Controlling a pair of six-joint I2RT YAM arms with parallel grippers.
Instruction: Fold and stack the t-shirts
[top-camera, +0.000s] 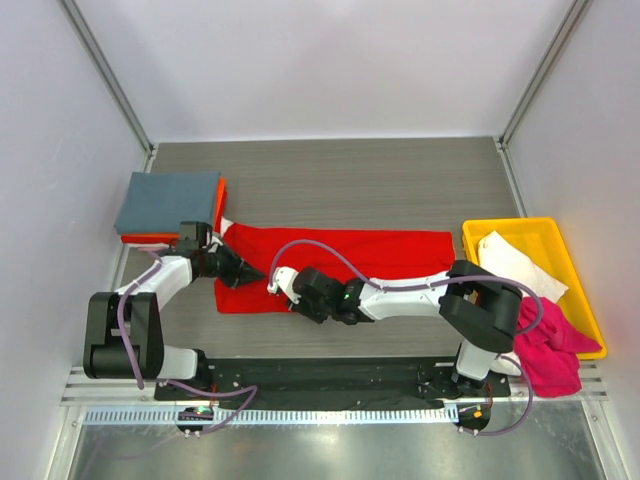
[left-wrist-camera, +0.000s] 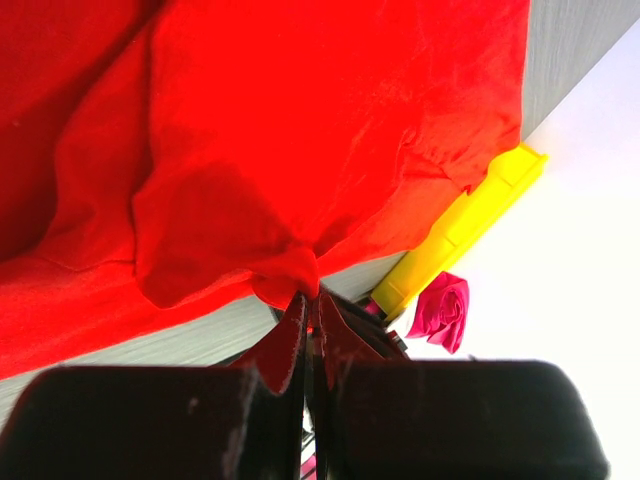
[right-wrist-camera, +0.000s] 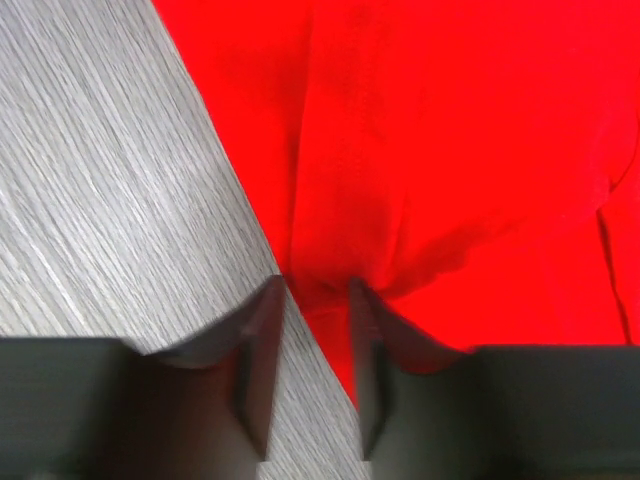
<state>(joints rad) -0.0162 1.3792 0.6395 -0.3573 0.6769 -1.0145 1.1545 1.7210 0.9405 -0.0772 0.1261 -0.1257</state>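
The red t-shirt (top-camera: 340, 258) lies spread across the middle of the table. My left gripper (top-camera: 254, 272) is shut on a bunched bit of the shirt's near-left part, as the left wrist view (left-wrist-camera: 308, 298) shows, with red cloth (left-wrist-camera: 300, 150) fanning out from the tips. My right gripper (top-camera: 279, 283) is just to its right at the shirt's near edge. In the right wrist view (right-wrist-camera: 315, 292) its jaws stand apart, with a puckered fold of the red hem (right-wrist-camera: 330, 280) between the tips. A folded grey-blue shirt (top-camera: 168, 200) lies on an orange one (top-camera: 221, 192) at the far left.
A yellow tray (top-camera: 575, 290) at the right holds a white shirt (top-camera: 515, 265). A magenta pink shirt (top-camera: 552, 350) hangs over its near corner. The tray (left-wrist-camera: 470, 225) and pink shirt (left-wrist-camera: 442, 310) also show in the left wrist view. Bare wood-grain table (right-wrist-camera: 110, 180) lies beside the red hem.
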